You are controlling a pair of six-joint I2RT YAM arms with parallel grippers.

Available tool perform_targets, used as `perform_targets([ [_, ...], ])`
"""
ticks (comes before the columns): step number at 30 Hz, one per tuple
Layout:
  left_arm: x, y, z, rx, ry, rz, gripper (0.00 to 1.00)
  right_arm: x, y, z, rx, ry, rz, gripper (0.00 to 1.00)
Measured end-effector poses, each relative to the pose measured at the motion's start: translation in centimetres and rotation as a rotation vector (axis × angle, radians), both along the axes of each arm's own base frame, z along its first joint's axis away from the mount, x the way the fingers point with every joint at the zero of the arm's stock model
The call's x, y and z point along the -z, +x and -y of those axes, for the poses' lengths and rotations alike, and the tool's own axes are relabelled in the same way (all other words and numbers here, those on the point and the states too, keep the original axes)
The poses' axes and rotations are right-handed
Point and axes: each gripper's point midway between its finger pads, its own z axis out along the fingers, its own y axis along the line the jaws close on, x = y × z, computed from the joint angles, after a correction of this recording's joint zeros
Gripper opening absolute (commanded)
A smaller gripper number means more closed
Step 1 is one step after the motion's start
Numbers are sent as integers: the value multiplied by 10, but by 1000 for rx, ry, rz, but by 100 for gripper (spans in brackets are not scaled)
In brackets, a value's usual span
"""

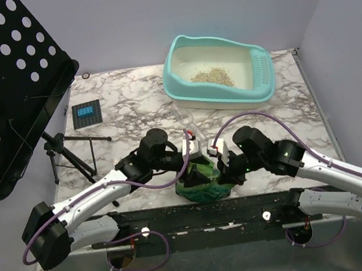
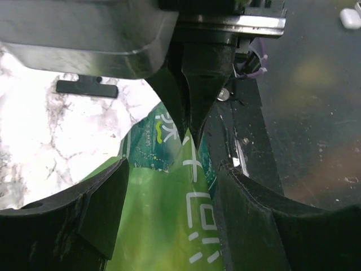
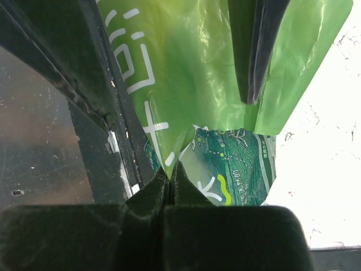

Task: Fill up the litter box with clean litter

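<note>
From above, the litter box [image 1: 175,77] stands at the far side of the marble table [image 1: 131,102], a little to the right of the middle. A small heap of clean litter [image 1: 212,77] lies on its pale floor, and most of the floor is bare. A clear scoop [image 1: 185,118] lies on the table just in front of the box. Nearer to the arms, a green bag [image 1: 203,184] stands at the near edge of the table, well apart from the box. The left gripper [image 1: 196,161] and the right gripper [image 1: 221,163] both come down to the top of the bag, one from each side. At the far left I see a black board with holes [image 1: 9,84], a small tripod [image 1: 71,155] and a dark square tile [image 1: 86,113].

In the left wrist view, the two dark fingers [image 2: 67,220] of the left gripper stand apart and the bag [image 2: 163,226] fills the space between them. I cannot tell if they press on it. Above, the jaws of the right gripper [image 2: 189,132] are clenched on a fold of the bag.

In the right wrist view, the right gripper [image 3: 170,180] has its fingers together, grasping a pinched fold of the bag [image 3: 186,68]. One dark finger [image 3: 264,51] of the other arm stands against the bag above.
</note>
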Motion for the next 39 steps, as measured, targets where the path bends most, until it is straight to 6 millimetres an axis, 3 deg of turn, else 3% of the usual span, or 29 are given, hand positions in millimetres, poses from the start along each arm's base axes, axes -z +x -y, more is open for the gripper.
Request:
perform_targets([
  [8, 31, -3, 0, 34, 101, -17, 72, 0, 0, 0, 8, 7, -1, 0],
  [14, 48, 0, -5, -3, 178, 9, 63, 0, 1, 0, 23, 10, -1, 0],
  [20, 48, 11, -12, -69, 205, 78, 56, -3, 6, -3, 35, 24, 21, 0],
  [24, 49, 15, -14, -80, 215, 96, 41, -4, 11, -1, 55, 22, 40, 0],
  [28, 48, 19, -11, -73, 236, 107, 4, -5, 18, 2, 97, 14, 72, 0],
  [29, 48, 20, -9, -69, 239, 111, 0, -6, 21, 3, 108, 12, 81, 0],
  [34, 47, 26, -8, -70, 244, 123, 0, -8, 35, 9, 172, 1, 122, 0],
  [39, 35, 52, -16, -171, 261, 138, 0, -23, 68, 8, 253, 10, 156, 0],
])
